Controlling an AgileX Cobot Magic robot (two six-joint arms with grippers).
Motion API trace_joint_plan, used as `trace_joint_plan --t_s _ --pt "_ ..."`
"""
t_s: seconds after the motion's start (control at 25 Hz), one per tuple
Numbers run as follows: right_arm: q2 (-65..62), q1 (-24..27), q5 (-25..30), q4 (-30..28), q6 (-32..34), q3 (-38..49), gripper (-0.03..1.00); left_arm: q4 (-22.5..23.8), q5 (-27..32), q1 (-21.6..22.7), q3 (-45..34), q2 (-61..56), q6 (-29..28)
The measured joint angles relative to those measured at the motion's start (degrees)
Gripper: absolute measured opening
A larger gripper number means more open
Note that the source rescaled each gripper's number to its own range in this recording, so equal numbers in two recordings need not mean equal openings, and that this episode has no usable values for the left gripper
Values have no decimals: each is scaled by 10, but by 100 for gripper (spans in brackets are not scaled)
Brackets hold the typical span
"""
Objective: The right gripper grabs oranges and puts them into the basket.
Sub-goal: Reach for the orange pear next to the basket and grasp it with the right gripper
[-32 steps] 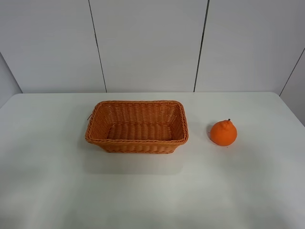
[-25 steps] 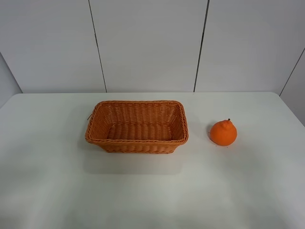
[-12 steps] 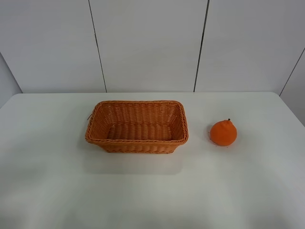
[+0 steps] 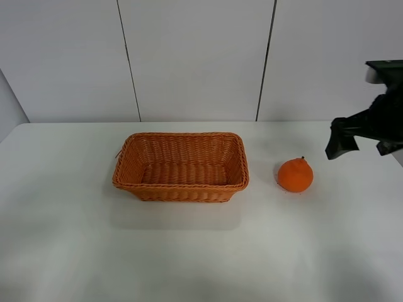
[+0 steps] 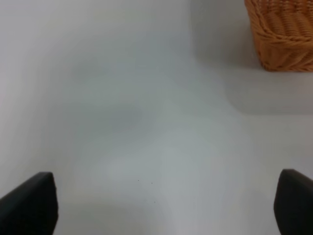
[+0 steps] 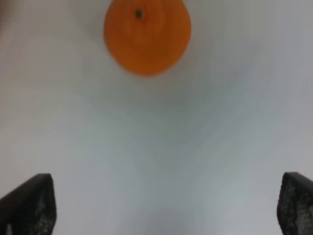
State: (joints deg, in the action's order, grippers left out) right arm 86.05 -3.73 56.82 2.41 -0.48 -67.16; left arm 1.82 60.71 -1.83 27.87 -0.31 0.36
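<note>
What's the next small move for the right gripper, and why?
Probably lower the right gripper toward the orange. It is open, off to the orange's right and above the table, and its wrist view shows the orange ahead, not between the fingers.

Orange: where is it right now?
In the exterior high view the orange sits on the table right of the basket, not touching it; the right gripper hovers further right.

The right hand (image 4: 361, 143) is cut off at the edge, and the orange (image 6: 146, 35) shows blurred.
</note>
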Motion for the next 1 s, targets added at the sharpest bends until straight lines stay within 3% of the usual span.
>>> trace_joint_plan --t_s 0.4,1.0 --pt "277 -28 79 3 1 -262 100 0 0 0 0 0 0" --pt "389 -34 66 -8 17 -283 100 0 0 0 0 0 0"
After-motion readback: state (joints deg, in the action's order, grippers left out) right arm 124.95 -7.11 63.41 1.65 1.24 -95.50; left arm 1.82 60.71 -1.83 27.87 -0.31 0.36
